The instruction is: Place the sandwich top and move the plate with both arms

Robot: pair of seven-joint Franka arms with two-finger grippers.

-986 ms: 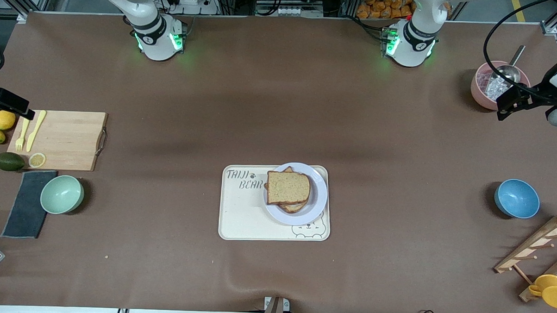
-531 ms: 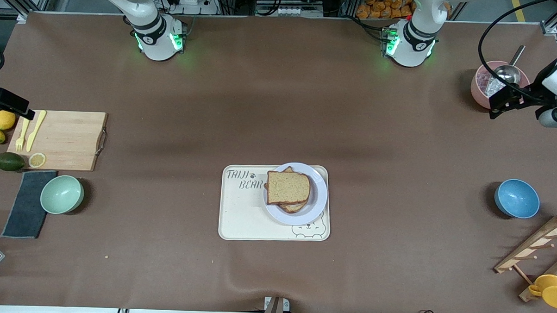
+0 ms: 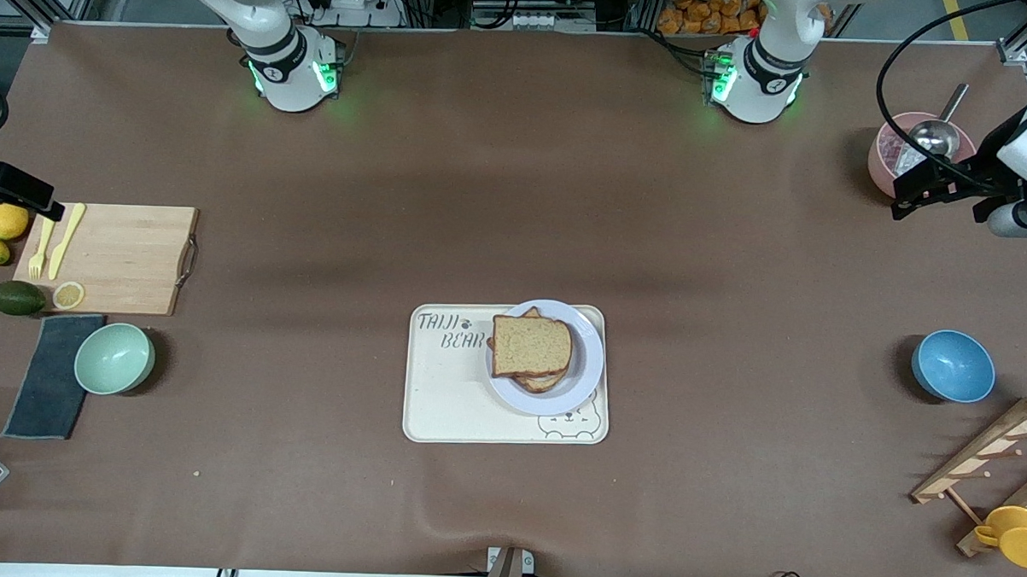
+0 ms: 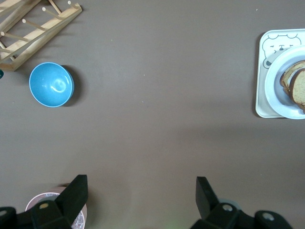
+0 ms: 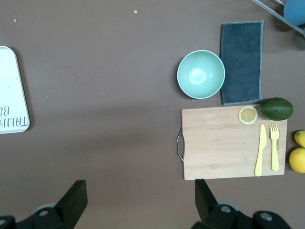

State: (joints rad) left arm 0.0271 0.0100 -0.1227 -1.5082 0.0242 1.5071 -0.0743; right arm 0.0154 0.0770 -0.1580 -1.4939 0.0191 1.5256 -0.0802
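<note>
From the front I'm seeing the sandwich top (image 3: 531, 345) lying on the plate (image 3: 586, 370), which is sitting on the tray (image 3: 441, 405). Left wrist: the left gripper (image 4: 141, 191) is hanging spread open, empty, above bare table beside the pink bowl (image 4: 47, 200); right wrist: the right gripper (image 5: 140, 193) is gaping empty near the cutting board (image 5: 219, 143).

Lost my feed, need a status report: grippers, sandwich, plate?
Left gripper open, over bare table by pink bowl. Right gripper open, near wooden board. Brown bread top on sandwich, lavender-white plate on cream bear tray. Nothing obstructing.
</note>
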